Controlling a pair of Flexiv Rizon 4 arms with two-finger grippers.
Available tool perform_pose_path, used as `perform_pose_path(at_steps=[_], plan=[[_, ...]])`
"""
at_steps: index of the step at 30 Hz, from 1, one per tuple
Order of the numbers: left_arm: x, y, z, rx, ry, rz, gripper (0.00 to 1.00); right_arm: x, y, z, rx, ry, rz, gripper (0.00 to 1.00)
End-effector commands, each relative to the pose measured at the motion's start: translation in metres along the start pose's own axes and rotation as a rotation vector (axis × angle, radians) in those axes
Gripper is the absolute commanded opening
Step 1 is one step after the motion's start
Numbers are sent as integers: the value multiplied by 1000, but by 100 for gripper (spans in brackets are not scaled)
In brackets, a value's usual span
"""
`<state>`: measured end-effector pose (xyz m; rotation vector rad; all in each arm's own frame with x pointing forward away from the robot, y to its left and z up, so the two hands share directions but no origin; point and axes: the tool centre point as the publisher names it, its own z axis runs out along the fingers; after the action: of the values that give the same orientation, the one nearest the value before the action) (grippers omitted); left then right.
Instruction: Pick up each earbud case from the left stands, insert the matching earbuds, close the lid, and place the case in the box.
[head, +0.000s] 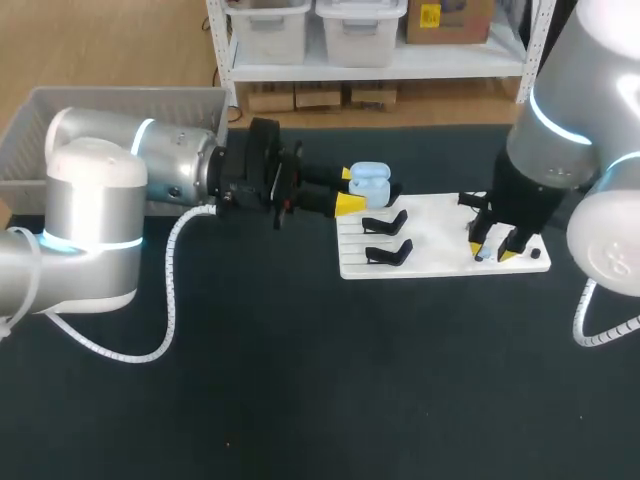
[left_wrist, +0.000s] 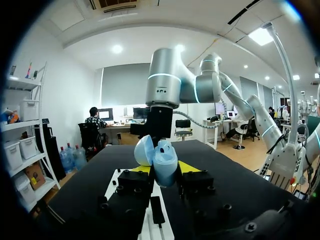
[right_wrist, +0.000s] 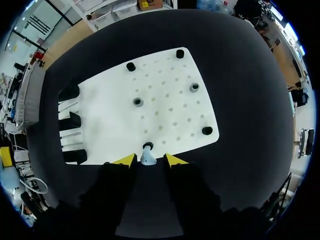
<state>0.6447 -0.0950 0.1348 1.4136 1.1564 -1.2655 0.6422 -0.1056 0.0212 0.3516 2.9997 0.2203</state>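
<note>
Earbud case (left_wrist: 165, 159): lid open, gripped from both sides by the left gripper (left_wrist: 165, 168), over the white board's (right_wrist: 165, 100) far left corner.
Earbud (right_wrist: 148, 157): straight between the right gripper's (right_wrist: 149, 160) fingers at the near right corner, just gripped.

Table cover (head: 300, 380): dark, matt, cloth-like, faintly grainy.
Board (head: 440, 225): white plastic, smooth, matt, dotted with small holes.
Earbud case (left_wrist: 165, 162): pale blue plastic, smooth, soft sheen.
Earbud (right_wrist: 148, 159): pale blue, smooth plastic.
Stands (head: 388, 252): black plastic, slight gloss.
Left arm (head: 170, 160): silvery satin shell, metal look; white glossy joint cap.
Right arm (head: 560, 110): same 2 finishes, silver and white.
Left gripper (head: 349, 190): matt black body, smooth yellow tips.
Coiled hose (head: 172, 290): white, glossy plastic.
Box (head: 30, 130): grey, matt plastic.
</note>
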Motion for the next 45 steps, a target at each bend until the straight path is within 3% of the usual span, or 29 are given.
perform_pose_path(at_steps=[1, 27, 30, 33, 35, 40, 45], plan=[[1, -1, 0, -5, -2, 3, 0, -1, 0, 1, -1, -3, 3, 33], [1, -1, 0, -5, -2, 3, 0, -1, 4, 9, 8, 11, 25, 23], [1, -1, 0, -5, -2, 3, 0, -1, 4, 9, 11, 12, 28, 16], [1, -1, 0, -5, -2, 3, 0, 0, 4, 10, 14, 12, 32, 0], [1, -1, 0, -5, -2, 3, 0, 0, 5, 9, 16, 11, 34, 0], [1, -1, 0, -5, -2, 3, 0, 1, 7, -11, 0, 4, 43, 0], [1, -1, 0, -5, -2, 3, 0, 6, 14, -53, -30, -10, 20, 0]])
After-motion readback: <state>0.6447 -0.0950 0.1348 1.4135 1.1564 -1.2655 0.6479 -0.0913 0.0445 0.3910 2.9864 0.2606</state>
